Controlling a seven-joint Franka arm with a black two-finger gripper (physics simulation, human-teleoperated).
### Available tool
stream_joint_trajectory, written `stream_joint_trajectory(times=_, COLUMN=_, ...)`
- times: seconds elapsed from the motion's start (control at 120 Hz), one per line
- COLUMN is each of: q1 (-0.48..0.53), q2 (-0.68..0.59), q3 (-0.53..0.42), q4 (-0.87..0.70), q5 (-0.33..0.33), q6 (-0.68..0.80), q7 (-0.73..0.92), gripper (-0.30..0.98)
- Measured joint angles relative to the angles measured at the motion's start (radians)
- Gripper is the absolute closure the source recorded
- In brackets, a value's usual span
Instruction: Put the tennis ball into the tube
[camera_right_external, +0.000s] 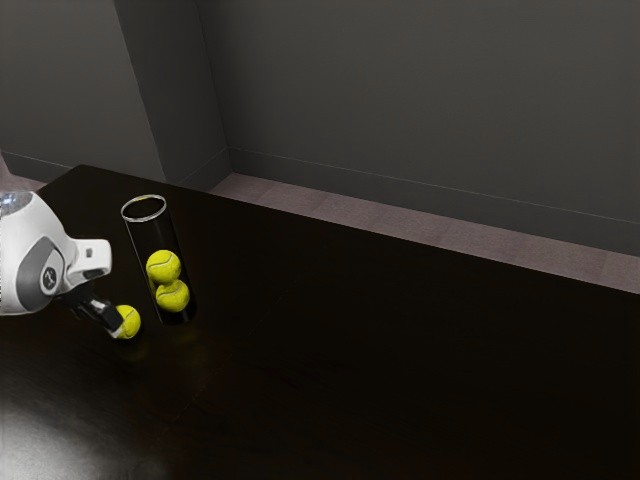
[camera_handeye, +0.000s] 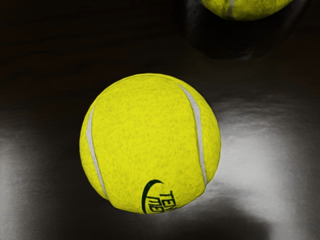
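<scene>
One dark, glossy surface (camera_right_external: 350, 370) spreads below me, pale light gleaming off it at the exterior view's lower left, with plain dark grey walls (camera_right_external: 420, 100) behind, a low baseboard (camera_right_external: 450, 192) along their foot and a strip of muted, brownish-pink floor (camera_right_external: 400, 226) beyond the edge. On the surface stands a clear, open-topped tube (camera_right_external: 141, 236) with a pale rim, holding two yellow tennis balls: an upper ball (camera_right_external: 164, 266) resting on a lower ball (camera_right_external: 173, 297). My white arm (camera_right_external: 30, 250) comes in from the exterior view's left, and my black end effector (camera_right_external: 116, 322) reaches down right at the loose tennis ball (camera_right_external: 130, 322). I cannot tell how wide it stands or whether it grips that ball. The loose ball is outside the tube, near its foot, low by the surface. White seams curve over its felt, and a dark swoosh sits beside printing that reads "TEN" above "ME", the remainder unclear as the ball rounds away. My arm's grey joint bears a small round emblem (camera_right_external: 49, 279), too tiny to read.
</scene>
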Motion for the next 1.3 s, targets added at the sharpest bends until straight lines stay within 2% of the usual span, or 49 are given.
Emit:
stream_joint_trajectory(times=0.417, q1=-0.002, q2=0.109, q3=-0.030, q4=0.047, q5=-0.120, q6=0.093, q7=0.150, gripper=0.00)
stream_joint_trajectory(times=0.7, q1=-0.001, q2=0.161, q3=-0.039, q4=0.087, q5=-0.161, q6=0.115, q7=0.206, gripper=0.01)
stream_joint_trajectory(times=1.033, q1=-0.001, q2=0.194, q3=-0.051, q4=0.110, q5=-0.193, q6=0.120, q7=0.246, gripper=0.21)
stream_joint_trajectory(times=1.3, q1=-0.001, q2=0.185, q3=-0.052, q4=0.108, q5=-0.213, q6=0.121, q7=0.264, gripper=0.31)
